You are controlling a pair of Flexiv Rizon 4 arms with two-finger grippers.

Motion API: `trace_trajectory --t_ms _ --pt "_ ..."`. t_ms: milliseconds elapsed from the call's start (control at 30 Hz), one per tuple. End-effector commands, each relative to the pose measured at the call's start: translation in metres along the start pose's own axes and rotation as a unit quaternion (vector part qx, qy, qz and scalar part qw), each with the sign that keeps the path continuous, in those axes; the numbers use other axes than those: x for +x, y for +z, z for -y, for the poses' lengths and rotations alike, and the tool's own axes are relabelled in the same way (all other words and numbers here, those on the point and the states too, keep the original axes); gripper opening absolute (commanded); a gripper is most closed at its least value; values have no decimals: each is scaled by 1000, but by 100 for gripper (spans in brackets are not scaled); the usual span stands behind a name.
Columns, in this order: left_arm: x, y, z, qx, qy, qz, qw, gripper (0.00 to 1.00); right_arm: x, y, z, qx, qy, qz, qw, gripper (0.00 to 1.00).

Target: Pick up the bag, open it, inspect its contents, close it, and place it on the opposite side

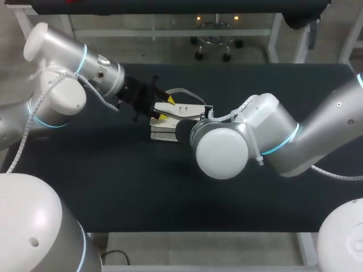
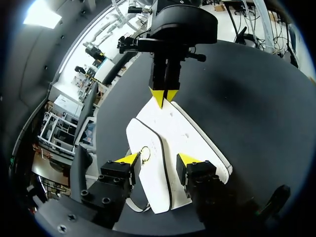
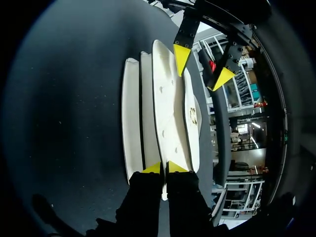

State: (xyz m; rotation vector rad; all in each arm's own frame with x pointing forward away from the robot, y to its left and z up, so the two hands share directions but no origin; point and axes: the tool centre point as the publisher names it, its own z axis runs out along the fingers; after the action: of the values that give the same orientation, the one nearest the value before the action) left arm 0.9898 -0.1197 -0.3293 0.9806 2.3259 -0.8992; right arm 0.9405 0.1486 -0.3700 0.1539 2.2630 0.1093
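Observation:
A white bag [image 1: 163, 134] lies flat at the middle of the black table [image 1: 113, 187], its flap [image 1: 184, 110] on top and a grey strap [image 1: 190, 93] behind it. In the left wrist view my left gripper [image 2: 158, 159] straddles the near end of the flap [image 2: 163, 143], its fingers apart, one tip beside a small metal ring [image 2: 144, 155]. My right gripper [image 2: 164, 96] is shut on the far corner of the bag's body. The right wrist view shows the same: the right gripper [image 3: 164, 168] pinches the thin edge of the bag [image 3: 170, 108], and my left gripper [image 3: 202, 66] stands at the other end.
My right arm's large white wrist joint [image 1: 222, 150] sits low over the table just right of the bag, hiding its own fingers in the head view. My left arm [image 1: 105, 76] comes in from the back left. Dark tabletop lies on every side of the bag.

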Motion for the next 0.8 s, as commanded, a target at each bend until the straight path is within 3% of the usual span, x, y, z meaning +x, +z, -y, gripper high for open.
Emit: trace_trajectory --t_ms 33,433,800 --pt "-2 5 -5 2 -5 -5 1000 49 4 2 3 -22 0 26 999 0" --pt "2 5 -4 10 -9 -14 1000 47 4 2 3 -22 0 26 999 0" --pt "4 22 -11 -13 -6 -11 1000 43 4 2 3 -22 0 26 999 0"
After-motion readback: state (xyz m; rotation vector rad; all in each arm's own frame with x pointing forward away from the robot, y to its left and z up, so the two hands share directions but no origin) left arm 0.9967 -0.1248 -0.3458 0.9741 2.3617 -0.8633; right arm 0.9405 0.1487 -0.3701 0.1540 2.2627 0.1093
